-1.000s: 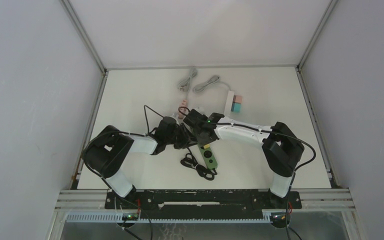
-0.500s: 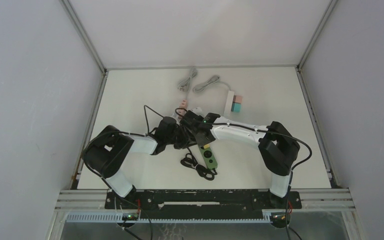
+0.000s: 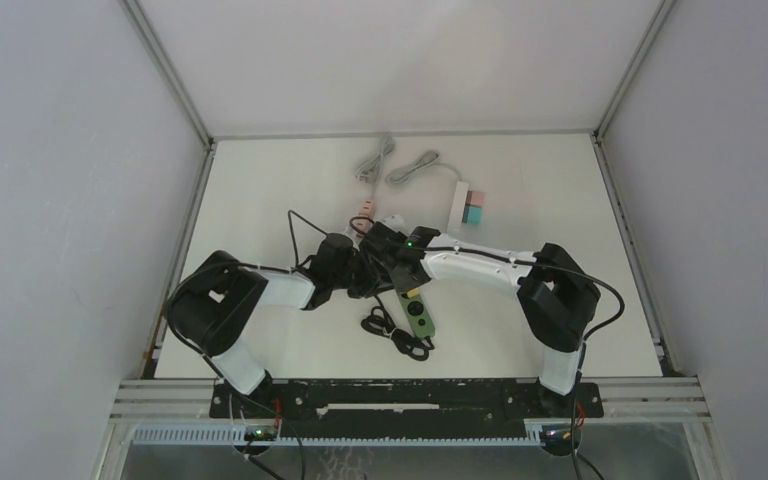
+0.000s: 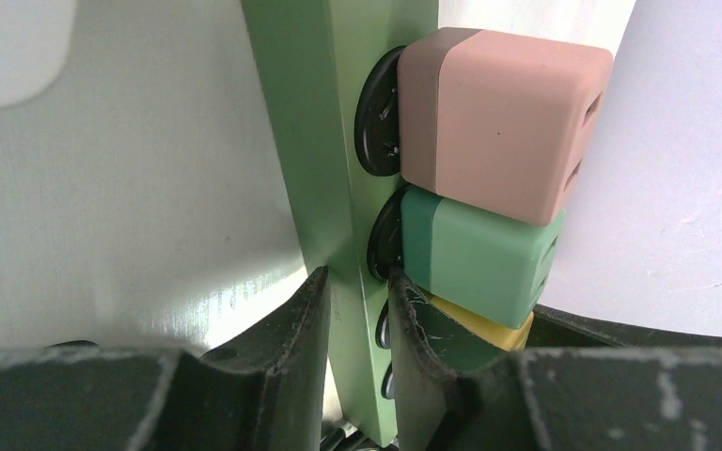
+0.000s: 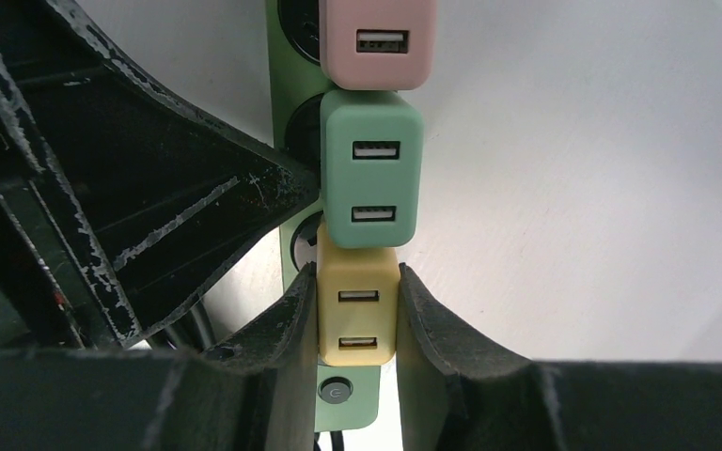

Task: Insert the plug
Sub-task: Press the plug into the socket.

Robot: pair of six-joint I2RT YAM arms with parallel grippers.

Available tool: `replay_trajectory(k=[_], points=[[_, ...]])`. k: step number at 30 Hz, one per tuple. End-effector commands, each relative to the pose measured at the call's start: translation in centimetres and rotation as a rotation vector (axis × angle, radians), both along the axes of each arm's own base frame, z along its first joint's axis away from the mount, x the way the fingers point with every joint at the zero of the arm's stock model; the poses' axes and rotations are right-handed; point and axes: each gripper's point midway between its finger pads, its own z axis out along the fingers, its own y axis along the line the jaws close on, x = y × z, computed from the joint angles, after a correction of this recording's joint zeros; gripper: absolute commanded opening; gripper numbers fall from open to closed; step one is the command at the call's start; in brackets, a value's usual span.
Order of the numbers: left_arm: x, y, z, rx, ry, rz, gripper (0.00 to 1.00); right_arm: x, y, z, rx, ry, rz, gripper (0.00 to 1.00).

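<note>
The right gripper (image 5: 357,282) is clamped on the yellow plug (image 5: 357,315), one finger pressed flat on each side face, with the plug's two USB ports facing the wrist camera. The plug sits over the strip (image 5: 274,94), and its far edge touches the green plug (image 5: 371,169) just beyond the fingertips. Beyond that plug stands the pink plug (image 5: 376,38), so the three make one close row running away from the hand. On the near side of the yellow plug, between the fingers, the strip's end with its round switch (image 5: 336,388) shows. Whether the yellow plug's pins are fully home cannot be told, since the fingers and the plug body hide the socket.

The left gripper (image 4: 358,287) is closed on the strip itself, its two fingers pinching the narrow green body from both sides. It grips level with the green plug, and the green and pink plugs jut out to the right of that hand, seated against black round sockets.

From above, the two hands meet mid-table (image 3: 260,190), the left reaching in from the left and the right from the right. The strip's free end points back toward the arm bases, with its black cord (image 3: 392,335) coiled just to the left. Well beyond both hands lie a white strip (image 3: 457,203) and two grey cables (image 3: 390,165).
</note>
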Motion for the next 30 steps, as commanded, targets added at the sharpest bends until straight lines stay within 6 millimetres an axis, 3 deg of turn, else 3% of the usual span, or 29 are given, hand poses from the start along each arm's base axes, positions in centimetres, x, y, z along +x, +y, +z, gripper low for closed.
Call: replay_trajectory(k=[1, 6, 9, 14, 20, 24, 28, 30], points=[[-0.7, -0.1, -0.3, 0.016, 0.004, -0.012, 0.32, -1.7, 0.3, -1.4, 0.005, 0.069, 0.016, 0.31], [-0.8, -0.1, -0.5, 0.019, 0.012, -0.010, 0.32, -0.7, 0.5, 1.3, 0.069, 0.008, -0.007, 0.43], [-0.8, -0.1, -0.5, 0.021, 0.011, -0.010, 0.32, -0.4, 0.2, 1.9, 0.082, -0.006, -0.023, 0.50], [-0.8, -0.2, -0.5, 0.019, 0.011, -0.012, 0.32, -0.3, 0.2, 1.8, 0.114, -0.002, -0.043, 0.48], [-0.9, -0.2, -0.4, 0.019, 0.010, -0.014, 0.32, -0.2, 0.1, 1.4, 0.159, 0.025, -0.066, 0.39], [-0.9, -0.2, -0.5, 0.019, 0.010, -0.015, 0.32, -0.4, -0.3, 0.4, 0.156, 0.052, -0.075, 0.25], [-0.9, -0.2, -0.5, 0.020, 0.009, -0.015, 0.32, -1.1, -1.3, -1.8, 0.123, 0.105, -0.095, 0.06], [-0.9, -0.2, -0.4, 0.019, 0.008, -0.015, 0.32, -1.5, -1.8, -2.8, 0.117, 0.128, -0.106, 0.01]])
